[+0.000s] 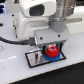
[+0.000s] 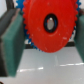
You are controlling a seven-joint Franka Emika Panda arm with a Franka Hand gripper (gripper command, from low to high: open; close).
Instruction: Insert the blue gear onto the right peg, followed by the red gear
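Note:
The red gear (image 2: 47,25) fills the wrist view, its dark centre hole facing the camera. My gripper (image 2: 47,36) is shut on it, with a finger (image 2: 12,42) pressed against each side. Blue teeth of the blue gear (image 2: 31,48) peek out from behind the red gear's rim. In the exterior view the gripper (image 1: 50,49) hangs over the grey black-bordered plate (image 1: 34,58), holding the red gear (image 1: 50,51) just on top of the blue gear (image 1: 52,57). The right peg is hidden under the gears.
The arm's white body (image 1: 35,22) fills the upper part of the exterior view. A black cable (image 1: 15,40) runs from the left edge to the gripper.

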